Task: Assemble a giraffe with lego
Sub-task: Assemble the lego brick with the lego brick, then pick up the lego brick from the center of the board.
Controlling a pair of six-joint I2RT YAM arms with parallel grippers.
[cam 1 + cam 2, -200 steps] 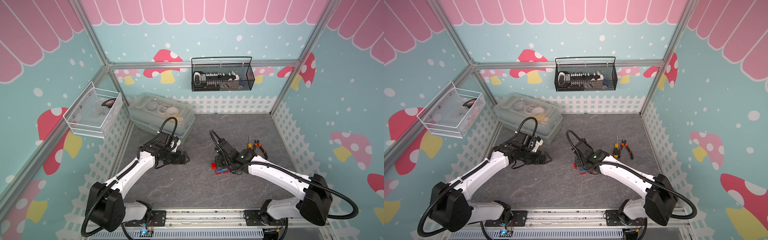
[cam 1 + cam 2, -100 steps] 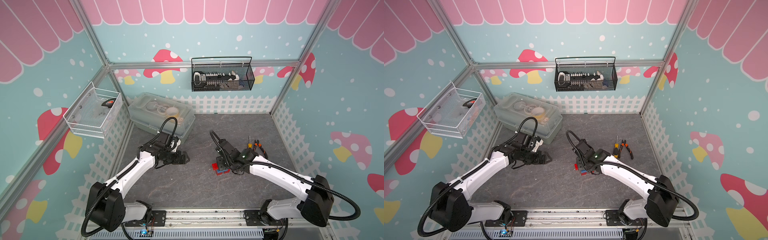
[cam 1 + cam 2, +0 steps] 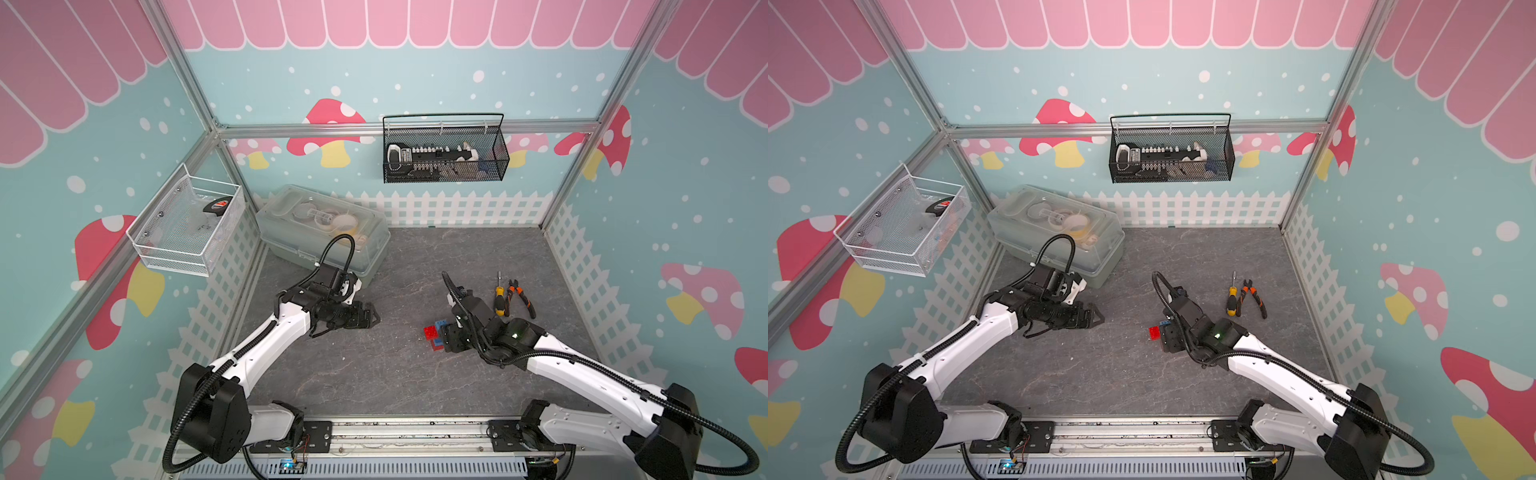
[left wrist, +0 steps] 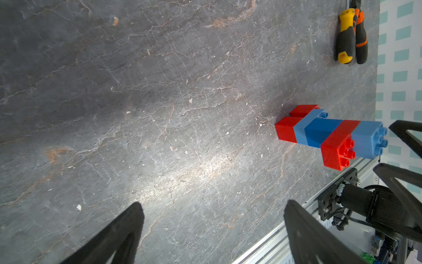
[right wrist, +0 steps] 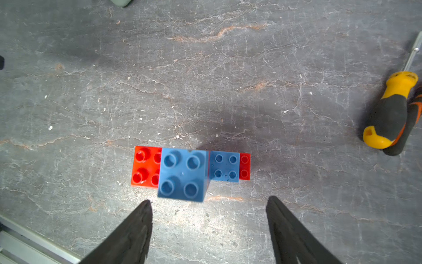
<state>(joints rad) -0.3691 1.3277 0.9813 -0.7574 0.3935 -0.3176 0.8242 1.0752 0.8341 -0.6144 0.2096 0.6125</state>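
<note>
The giraffe [image 3: 432, 332] stands upright on the grey table, right of the middle, built of red and blue lego. From the side it shows two red legs, a blue body and neck, a red head and a light-blue top brick [image 4: 365, 141]. From above, that studded top brick [image 5: 182, 176] fills the middle of the right wrist view. My right gripper [image 5: 209, 201] hangs open just above and beside the giraffe, touching nothing. My left gripper [image 4: 213, 204] is open and empty, well to the giraffe's left over bare table, also seen in a top view [image 3: 374, 318].
A yellow-handled screwdriver [image 3: 498, 299] and orange-handled pliers [image 3: 519, 297] lie just behind and right of the giraffe. A clear lidded box [image 3: 324, 232] sits at the back left. A black wire basket [image 3: 444, 153] and a white mesh basket [image 3: 187, 224] hang on the walls.
My right gripper's jaws have spread apart at the giraffe's top and now stand clear of it. The giraffe stays standing. The left arm has not moved.
</note>
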